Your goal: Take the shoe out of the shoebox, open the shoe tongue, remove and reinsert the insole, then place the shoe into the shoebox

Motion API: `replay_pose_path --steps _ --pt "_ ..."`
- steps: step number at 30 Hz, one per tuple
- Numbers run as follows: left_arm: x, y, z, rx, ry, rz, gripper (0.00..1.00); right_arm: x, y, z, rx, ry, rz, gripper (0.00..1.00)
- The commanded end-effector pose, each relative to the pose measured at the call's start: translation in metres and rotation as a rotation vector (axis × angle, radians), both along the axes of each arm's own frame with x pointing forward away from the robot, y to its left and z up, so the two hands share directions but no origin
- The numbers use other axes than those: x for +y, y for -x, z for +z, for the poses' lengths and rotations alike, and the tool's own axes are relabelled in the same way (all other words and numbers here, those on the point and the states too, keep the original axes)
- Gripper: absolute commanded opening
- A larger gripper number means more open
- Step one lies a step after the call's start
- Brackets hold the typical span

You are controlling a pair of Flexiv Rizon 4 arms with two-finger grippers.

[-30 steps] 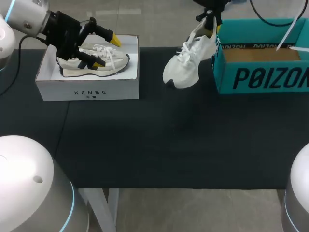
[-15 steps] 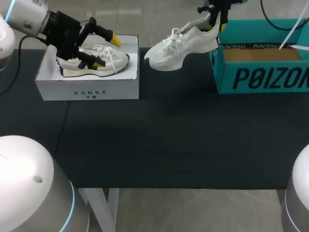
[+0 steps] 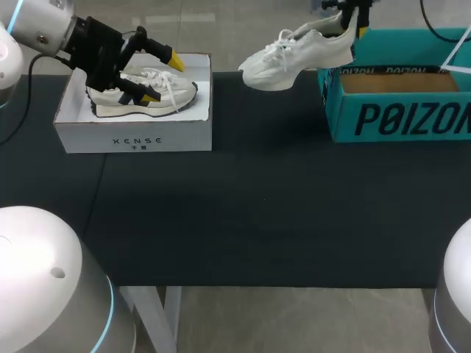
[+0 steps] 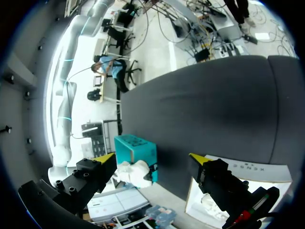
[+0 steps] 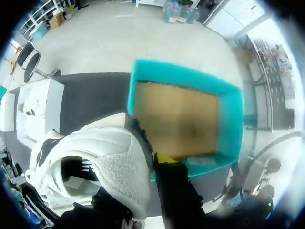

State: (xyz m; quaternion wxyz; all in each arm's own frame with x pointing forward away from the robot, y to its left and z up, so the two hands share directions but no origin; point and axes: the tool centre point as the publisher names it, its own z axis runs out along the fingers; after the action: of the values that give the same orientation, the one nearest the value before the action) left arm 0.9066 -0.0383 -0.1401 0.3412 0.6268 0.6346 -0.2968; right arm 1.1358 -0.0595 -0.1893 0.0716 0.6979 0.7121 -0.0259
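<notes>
The white shoe (image 3: 298,55) is clamped at its heel by the right gripper (image 3: 351,26); the left gripper (image 3: 162,79) is spread wide.

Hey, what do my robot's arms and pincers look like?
The left arm and right arm are rounded white shells with thin blue light rings. The left pincer is black with two yellow wedge tips; the right pincer is black, one yellow tip showing.

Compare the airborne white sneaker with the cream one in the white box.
The white sneaker hangs in the air, its heel in the right gripper; the cream sneaker lies in the white cardboard shoebox. The white sneaker has black patches; the cream sneaker has black trim. Both have white laces.
</notes>
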Motion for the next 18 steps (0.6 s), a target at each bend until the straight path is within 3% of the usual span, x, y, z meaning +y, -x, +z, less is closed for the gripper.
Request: replay_pose_path --steps 1,9,18 --pt "0.000 -0.001 0.000 0.000 -0.003 -0.001 1.00 -0.054 -0.039 0.011 0.040 -0.032 -0.107 0.00" --pt "0.000 -0.001 0.000 0.000 -0.003 -0.001 1.00 -0.128 -0.047 0.025 0.015 -0.060 -0.211 0.00" --pt "0.000 -0.001 0.000 0.000 -0.003 -0.001 1.00 -0.174 -0.032 0.018 -0.004 -0.086 -0.335 0.00"
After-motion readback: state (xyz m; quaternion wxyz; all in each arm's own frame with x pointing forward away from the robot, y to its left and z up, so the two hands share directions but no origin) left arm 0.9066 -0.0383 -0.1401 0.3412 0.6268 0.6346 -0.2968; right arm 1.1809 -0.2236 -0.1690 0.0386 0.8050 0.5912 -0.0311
